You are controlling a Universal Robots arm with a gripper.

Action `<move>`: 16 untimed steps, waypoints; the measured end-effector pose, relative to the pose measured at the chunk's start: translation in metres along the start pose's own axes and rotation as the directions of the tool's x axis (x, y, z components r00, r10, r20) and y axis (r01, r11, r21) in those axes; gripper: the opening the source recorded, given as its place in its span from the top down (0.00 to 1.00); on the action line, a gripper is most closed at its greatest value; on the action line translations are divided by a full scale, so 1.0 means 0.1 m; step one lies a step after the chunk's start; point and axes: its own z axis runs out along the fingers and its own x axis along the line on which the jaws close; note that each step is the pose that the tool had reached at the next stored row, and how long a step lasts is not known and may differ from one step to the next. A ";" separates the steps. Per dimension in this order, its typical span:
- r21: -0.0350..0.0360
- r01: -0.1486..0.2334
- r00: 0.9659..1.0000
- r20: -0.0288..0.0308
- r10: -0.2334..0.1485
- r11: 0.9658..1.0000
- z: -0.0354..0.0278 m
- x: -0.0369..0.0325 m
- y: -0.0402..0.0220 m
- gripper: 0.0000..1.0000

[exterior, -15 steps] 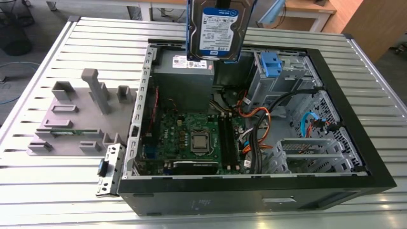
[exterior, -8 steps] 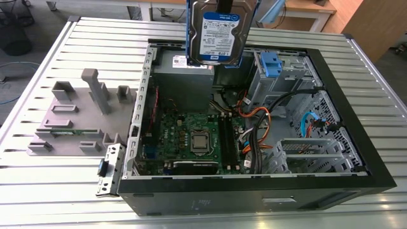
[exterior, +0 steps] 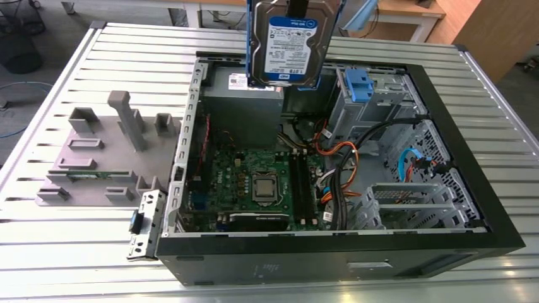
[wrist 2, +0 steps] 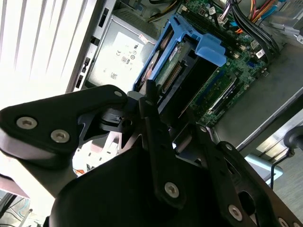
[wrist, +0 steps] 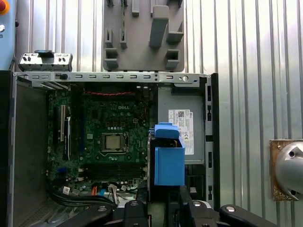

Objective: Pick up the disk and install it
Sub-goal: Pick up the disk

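The disk (exterior: 291, 44), a silver-grey drive with a white-and-blue label in a blue plastic frame, hangs upright in the air over the far side of the open computer case (exterior: 484, 208). My gripper (wrist 2: 174, 116) is shut on it, its black fingers (wrist 2: 152, 118) clamping the drive's sides. In the first wrist view the disk (wrist: 169, 161) shows end-on as a blue block, above the grey power supply box (wrist: 182, 101) and beside the motherboard (wrist: 111, 123). The drive cage (exterior: 379, 101) with a blue latch handle (exterior: 358, 85) lies just to the exterior view's right of the disk.
Bundled cables (exterior: 341, 170) cross the case between motherboard and cage. A grey fixture plate (exterior: 101, 151) with upright posts lies on the slatted metal table (exterior: 50, 221) at the exterior view's left. A removed bracket (exterior: 143, 224) leans at the case's near corner.
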 end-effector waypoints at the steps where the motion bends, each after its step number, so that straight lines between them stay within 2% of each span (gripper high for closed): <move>1: 0.000 0.000 1.000 0.000 0.000 1.000 0.000 0.003 0.000 0.65; 6: 0.000 0.000 1.000 0.000 0.000 1.000 -0.002 0.036 -0.001 0.65; 16: 0.000 0.000 1.000 0.000 0.000 1.000 -0.010 0.163 -0.004 0.65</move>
